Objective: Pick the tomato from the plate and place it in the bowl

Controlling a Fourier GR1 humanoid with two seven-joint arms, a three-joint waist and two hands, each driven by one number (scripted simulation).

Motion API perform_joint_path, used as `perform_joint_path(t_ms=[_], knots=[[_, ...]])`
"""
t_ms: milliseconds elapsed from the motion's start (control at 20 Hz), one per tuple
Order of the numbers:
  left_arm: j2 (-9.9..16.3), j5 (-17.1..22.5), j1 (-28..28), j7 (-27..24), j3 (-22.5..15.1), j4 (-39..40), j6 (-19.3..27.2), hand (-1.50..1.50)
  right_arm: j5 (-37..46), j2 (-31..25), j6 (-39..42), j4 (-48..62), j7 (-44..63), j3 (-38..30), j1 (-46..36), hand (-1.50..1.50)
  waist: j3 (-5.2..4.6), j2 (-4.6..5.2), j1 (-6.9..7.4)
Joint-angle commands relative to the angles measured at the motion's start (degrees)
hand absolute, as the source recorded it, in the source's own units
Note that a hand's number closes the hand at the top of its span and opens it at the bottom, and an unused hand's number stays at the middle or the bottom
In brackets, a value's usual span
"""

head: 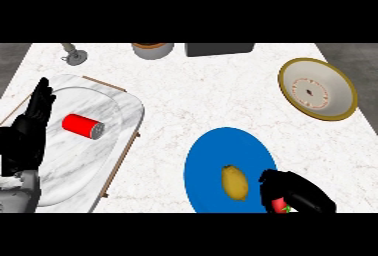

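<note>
Spreading across nearly the whole view, the white marbled table (221, 100) carried everything. A large marble tray (111, 150) with a wooden rim lay at its left side, and a red can (83, 125) lay on its side on that tray. The blue plate (214, 165) sat near the table's front edge, right of the tray, with a yellow lemon (235, 182) resting on it. The bowl (317, 90), gold-rimmed with a pale patterned inside, stood well apart from the plate toward the far right.

The left robot hand (29, 125) showed at the view's left edge over the tray, fingers straight and pointing up, holding nothing. The right robot hand (299, 192) sat at the plate's right rim with its fingers curled round the tomato (281, 205), of which only a small red patch with a green bit showed between them.

Along the far edge stood a small grey stand (72, 54), a round jar (153, 49) and a dark box (219, 49).
</note>
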Motion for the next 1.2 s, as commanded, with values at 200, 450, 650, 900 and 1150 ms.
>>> perform_joint_path(t_ms=[200,450,650,900,1150], knots=[[-0.6,-0.9,0.1,0.6,-1.1,-1.5,0.0,0.00,-14.3,-10.3,-0.9,-26.2,8.0,-14.0,17.7,1.50,0.25,1.16,0.95],[-1.9,-0.5,-0.1,-0.6,-2.1,-2.0,-1.5,0.00,-23.7,-13.9,0.7,-33.7,14.7,-26.3,22.8,1.50,0.45,1.85,4.34],[-2.6,-0.7,-3.0,-3.0,-1.7,1.7,-2.4,0.00,-31.9,-12.6,5.4,-29.8,22.1,-32.0,14.1,1.50,0.49,2.25,6.09],[-2.7,-2.0,-7.9,2.3,-2.0,1.5,-2.9,0.00,-34.2,-10.0,7.2,-14.9,20.5,-35.0,1.9,1.50,0.59,2.35,6.97],[-4.0,-1.9,-6.1,-0.5,-2.0,2.4,-4.2,0.00,-34.5,-9.6,9.5,0.3,17.3,-38.9,-8.7,1.50,0.58,2.33,7.20]])
